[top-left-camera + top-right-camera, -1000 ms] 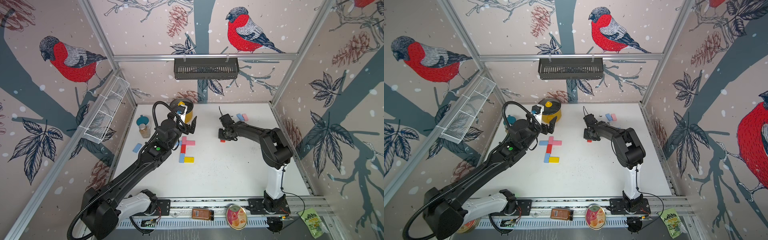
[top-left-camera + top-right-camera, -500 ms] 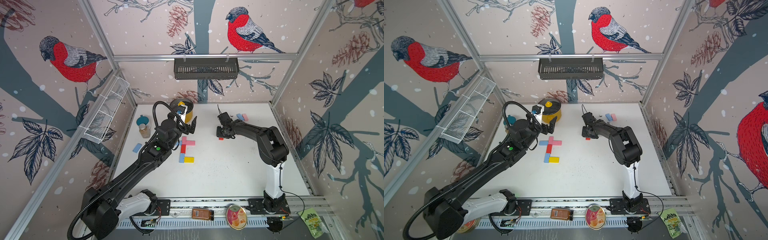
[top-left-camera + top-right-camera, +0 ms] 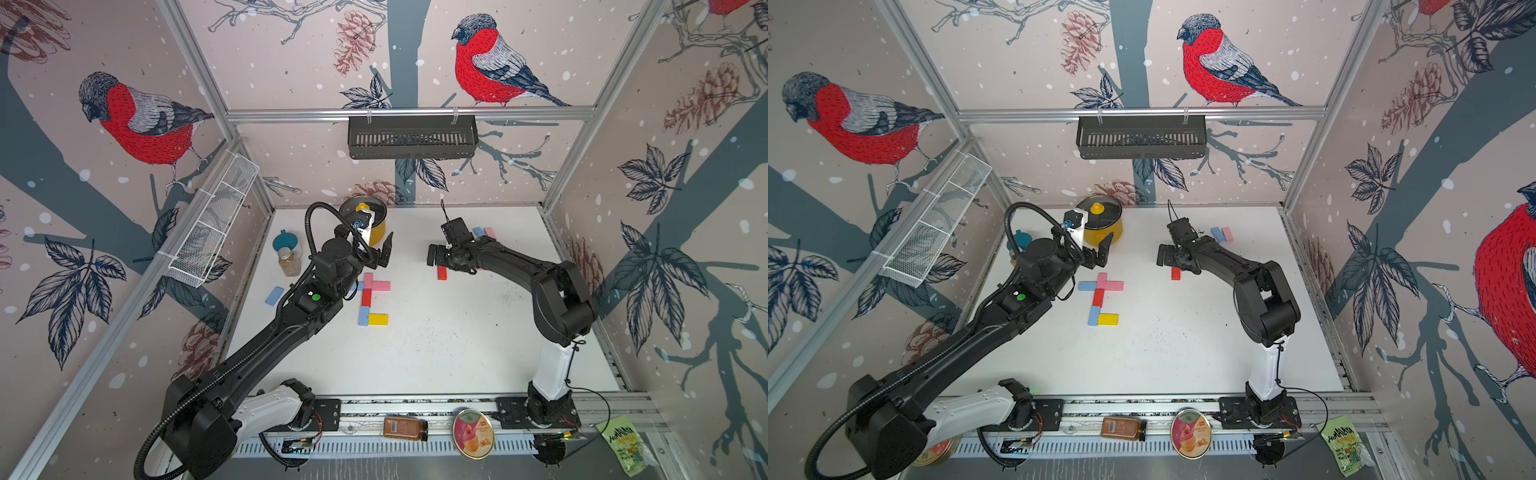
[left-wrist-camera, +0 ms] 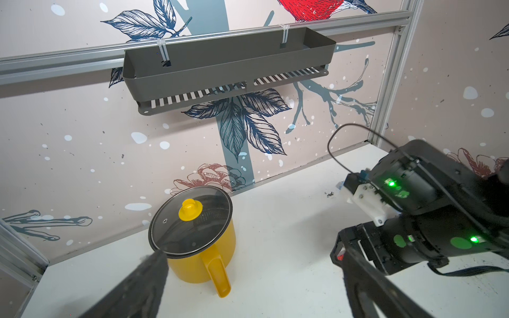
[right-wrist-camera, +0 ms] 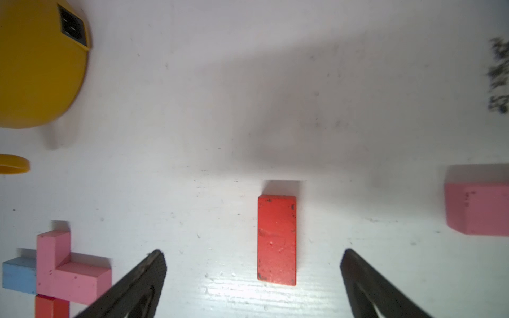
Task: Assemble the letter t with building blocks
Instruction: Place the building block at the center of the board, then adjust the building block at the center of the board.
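**Clerk:** Item one, right gripper (image 5: 253, 255). What is entered?

**Keeper:** Jaws are now spread wide; a second ago they were partly closed. Nothing is held. The red brick (image 5: 276, 239) has been let go. It lies flat on the white table (image 3: 436, 353), between the fingertips and touched by neither.

**Clerk:** Its place by the clock, with twelve at the table's far edge?

**Keeper:** About 3 o'clock from the letter (image 3: 1099, 296), level with the crossbar and well apart from it. Its spot is hardly altered since a second ago.

**Clerk:** Item two, the letter itself?

**Keeper:** Unchanged. Listed are:
- pink upright (image 3: 1101, 278)
- pink arm (image 3: 1113, 286) toward 3 o'clock
- light blue arm (image 3: 1087, 286) toward 9 o'clock
- red stem (image 3: 1098, 297)
- blue stem piece (image 3: 1093, 316)
- yellow foot (image 3: 1108, 319), turned to 3 o'clock

**Clerk:** Item three, left gripper (image 3: 384, 253)?

**Keeper:** Spread and empty, above the table at 12 o'clock of the letter, near the yellow pot (image 3: 1117, 229).

**Clerk:** What is concluded for the task?

**Keeper:** The t is judged already readable. The released brick is taken either for a spare or for one set down to be regripped. Which of the two cannot be told.
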